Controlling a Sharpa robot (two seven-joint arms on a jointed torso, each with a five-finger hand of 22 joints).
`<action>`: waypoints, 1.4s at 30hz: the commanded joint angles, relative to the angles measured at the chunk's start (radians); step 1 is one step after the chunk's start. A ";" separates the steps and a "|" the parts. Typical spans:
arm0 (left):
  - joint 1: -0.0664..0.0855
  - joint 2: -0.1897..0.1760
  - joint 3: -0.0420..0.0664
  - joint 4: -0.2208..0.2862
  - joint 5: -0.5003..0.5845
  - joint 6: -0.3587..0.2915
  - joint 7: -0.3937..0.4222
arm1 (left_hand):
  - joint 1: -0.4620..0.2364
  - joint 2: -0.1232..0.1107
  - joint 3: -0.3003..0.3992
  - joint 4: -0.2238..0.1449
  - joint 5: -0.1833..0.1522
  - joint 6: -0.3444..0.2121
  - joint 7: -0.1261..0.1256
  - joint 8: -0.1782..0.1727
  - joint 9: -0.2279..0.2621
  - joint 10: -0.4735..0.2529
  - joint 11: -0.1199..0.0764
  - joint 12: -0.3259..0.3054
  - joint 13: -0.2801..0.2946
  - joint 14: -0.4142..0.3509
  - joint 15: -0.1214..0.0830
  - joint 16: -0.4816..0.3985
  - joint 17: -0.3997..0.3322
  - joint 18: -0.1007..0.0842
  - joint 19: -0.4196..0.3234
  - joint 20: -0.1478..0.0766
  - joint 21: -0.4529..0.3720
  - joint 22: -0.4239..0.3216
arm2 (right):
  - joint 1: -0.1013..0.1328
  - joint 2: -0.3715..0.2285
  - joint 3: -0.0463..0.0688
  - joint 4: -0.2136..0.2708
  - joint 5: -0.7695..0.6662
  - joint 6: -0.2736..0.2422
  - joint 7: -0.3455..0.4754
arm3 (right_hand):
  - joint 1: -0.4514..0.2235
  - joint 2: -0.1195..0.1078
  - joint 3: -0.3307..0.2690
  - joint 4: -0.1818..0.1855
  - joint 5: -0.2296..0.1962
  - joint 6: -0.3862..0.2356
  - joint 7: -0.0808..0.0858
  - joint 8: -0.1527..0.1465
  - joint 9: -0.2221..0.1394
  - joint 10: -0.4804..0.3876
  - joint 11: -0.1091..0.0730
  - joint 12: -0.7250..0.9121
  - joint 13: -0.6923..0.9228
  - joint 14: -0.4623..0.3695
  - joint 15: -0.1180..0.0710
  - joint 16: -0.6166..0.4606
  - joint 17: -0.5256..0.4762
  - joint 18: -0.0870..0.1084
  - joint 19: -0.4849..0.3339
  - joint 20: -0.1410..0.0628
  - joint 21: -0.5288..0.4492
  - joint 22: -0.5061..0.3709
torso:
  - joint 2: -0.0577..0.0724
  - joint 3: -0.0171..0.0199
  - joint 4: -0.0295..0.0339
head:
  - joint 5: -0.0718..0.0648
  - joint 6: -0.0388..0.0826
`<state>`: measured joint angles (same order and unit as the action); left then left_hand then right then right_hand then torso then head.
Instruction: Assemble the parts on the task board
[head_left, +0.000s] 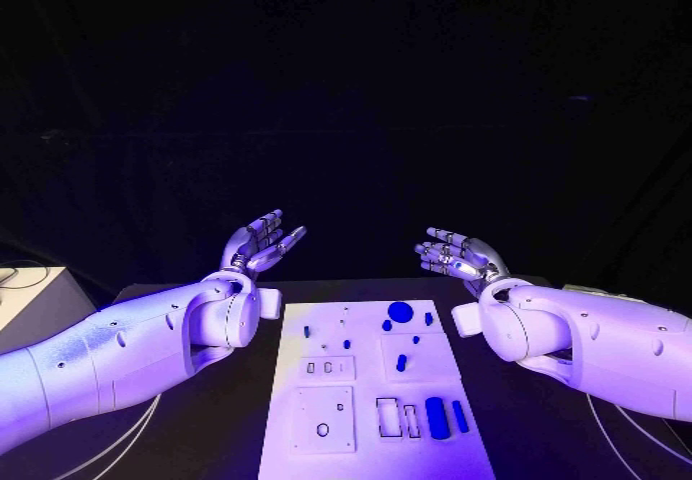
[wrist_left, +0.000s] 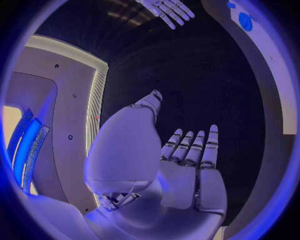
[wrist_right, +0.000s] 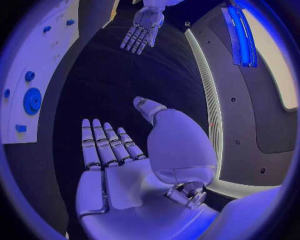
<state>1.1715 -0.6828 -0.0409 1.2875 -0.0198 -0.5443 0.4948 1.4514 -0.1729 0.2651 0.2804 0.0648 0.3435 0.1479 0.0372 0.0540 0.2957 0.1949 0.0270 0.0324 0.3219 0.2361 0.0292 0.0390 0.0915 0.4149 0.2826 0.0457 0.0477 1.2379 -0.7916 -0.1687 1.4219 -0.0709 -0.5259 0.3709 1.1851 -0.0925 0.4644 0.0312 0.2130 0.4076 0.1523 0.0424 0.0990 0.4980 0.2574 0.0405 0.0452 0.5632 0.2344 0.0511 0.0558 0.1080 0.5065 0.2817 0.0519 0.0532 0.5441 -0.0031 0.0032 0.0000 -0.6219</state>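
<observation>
Head view shows the flat white rectangular task board (head_left: 372, 400) lying in the middle of the black table (head_left: 202, 440), its long side running away from the robot. On it lie the small blue parts: a round blue disc (head_left: 401, 312) near the far edge, a few small blue pieces just beside and below it, and two elongated blue bars (head_left: 447, 417) near the near right corner, next to pale rectangular recesses. Nothing on the board looks seated by a hand yet, so I judge the assembly not yet begun.

The risks from here, as a guess: the parts are small and lie close together, so a reach for one could nudge its neighbour out of place or off the board; the board itself seems to rest loose on the table, and a sideways push while pressing a part in might slide it.

The left hand (head_left: 263, 243) is raised beyond the far left corner of the board, palm facing inward, fingers spread and straight, holding nothing and touching nothing; the left wrist view shows its bare palm (wrist_left: 187, 175). The right hand (head_left: 462, 256) is raised beyond the far right corner, fingers apart and slightly curled, likewise empty, its palm (wrist_right: 119, 175) bare. The two hands are well apart.
</observation>
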 joint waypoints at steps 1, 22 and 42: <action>0.008 0.007 -0.001 -0.014 -0.025 0.113 0.003 | 0.046 0.000 0.007 0.011 0.007 0.026 0.092 0.006 0.004 0.022 0.006 0.008 0.003 0.019 0.005 0.009 0.003 0.022 0.016 0.005 0.007 0.003 | 0.016 -0.001 -0.012 -0.014 -0.070 0.157 -0.068 | 0.075 -0.008 0.019 -0.034 -0.020 0.094 0.143 0.022 0.015 0.112 -0.002 0.015 0.008 0.134 -0.007 0.024 0.016 0.025 0.102 0.007 0.028 0.012 | 0.000 0.0000 0.0001 | 0.000 0.000; 0.011 -0.156 0.004 0.205 -0.118 0.220 -0.118 | 0.015 0.007 0.085 -0.079 -0.006 0.525 0.079 0.196 0.110 0.746 -0.032 0.153 0.053 0.755 -0.132 0.375 0.234 0.092 0.562 -0.070 0.321 0.141 | 0.086 -0.046 -0.012 -0.030 -0.966 0.087 -0.163 | 0.178 -0.042 0.020 -0.103 -0.038 0.597 0.036 0.144 0.081 0.711 -0.144 0.031 0.020 0.779 -0.200 0.248 0.156 0.071 0.607 -0.155 0.390 0.181 | 0.081 -0.0088 0.0201 | -0.036 -0.020; 0.014 -0.262 0.027 0.366 -0.189 0.331 -0.157 | -0.069 -0.042 0.274 -0.183 -0.006 0.538 0.045 0.254 0.182 0.880 -0.077 0.131 0.073 0.726 -0.187 0.950 0.637 0.077 0.616 -0.138 1.000 0.628 | 0.085 -0.011 -0.011 -0.016 -1.502 0.167 -0.452 | 0.150 -0.162 0.110 0.010 -0.025 0.633 -0.008 0.118 0.116 0.780 -0.186 0.023 0.048 0.947 -0.246 1.140 0.975 -0.026 0.910 -0.204 1.190 1.055 | 0.152 -0.0164 0.0545 | -0.070 -0.020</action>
<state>1.1827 -0.9423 -0.0154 1.6440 -0.1854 -0.2622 0.3454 1.3897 -0.2147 0.5337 0.0971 0.0622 0.8825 0.2010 0.2880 0.2346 1.1666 0.1173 0.1523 0.1015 1.0374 0.0493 0.9672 0.6688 0.1701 1.0051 0.1448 1.0098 0.6321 1.3252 -0.8054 -0.1796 1.4052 -1.4537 -0.3849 -0.0068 1.3346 -0.2476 0.5726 0.0363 0.1843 1.0439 0.1461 0.1623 0.2118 1.2811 0.0712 0.0668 0.0919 1.4618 -0.0097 1.1553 0.9947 0.0919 1.4016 0.0778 1.2062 1.0618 0.6838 -0.0190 0.0507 -0.0652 -0.6407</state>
